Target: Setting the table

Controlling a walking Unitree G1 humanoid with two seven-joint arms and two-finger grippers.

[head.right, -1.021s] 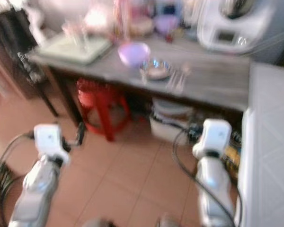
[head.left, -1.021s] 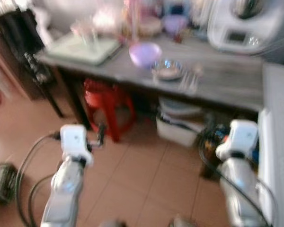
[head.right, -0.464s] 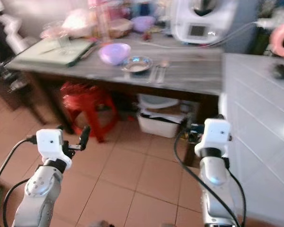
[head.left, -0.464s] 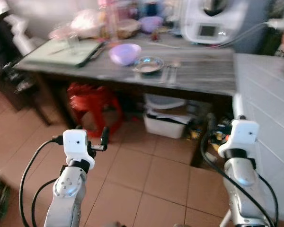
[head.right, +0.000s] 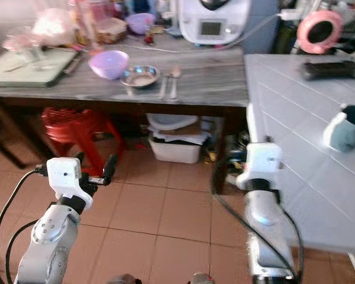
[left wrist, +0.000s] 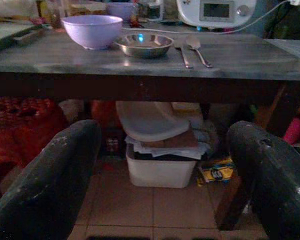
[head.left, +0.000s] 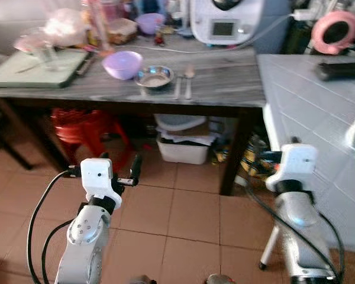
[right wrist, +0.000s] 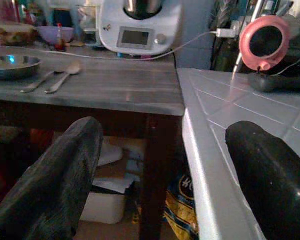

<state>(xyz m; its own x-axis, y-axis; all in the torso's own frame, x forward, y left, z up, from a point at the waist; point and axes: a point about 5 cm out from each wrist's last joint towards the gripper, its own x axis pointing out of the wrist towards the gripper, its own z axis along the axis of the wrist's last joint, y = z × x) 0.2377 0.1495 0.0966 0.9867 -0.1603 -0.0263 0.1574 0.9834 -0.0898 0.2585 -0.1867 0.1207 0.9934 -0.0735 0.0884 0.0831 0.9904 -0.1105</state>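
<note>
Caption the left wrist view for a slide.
Open left gripper faces a wooden table bearing a purple bowl, steel bowl, fork and spoon.

Lilac bowl set upright on grey wooden table, shallow steel dish just beside, fork and spoon laid alongside.

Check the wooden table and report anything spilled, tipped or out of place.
Nothing stands out. On the wooden table the purple bowl and steel bowl sit upright side by side, with a fork and a spoon lying roughly parallel beside them. No spill shows on the tabletop. Both pincers hang open, short of the table.
</note>
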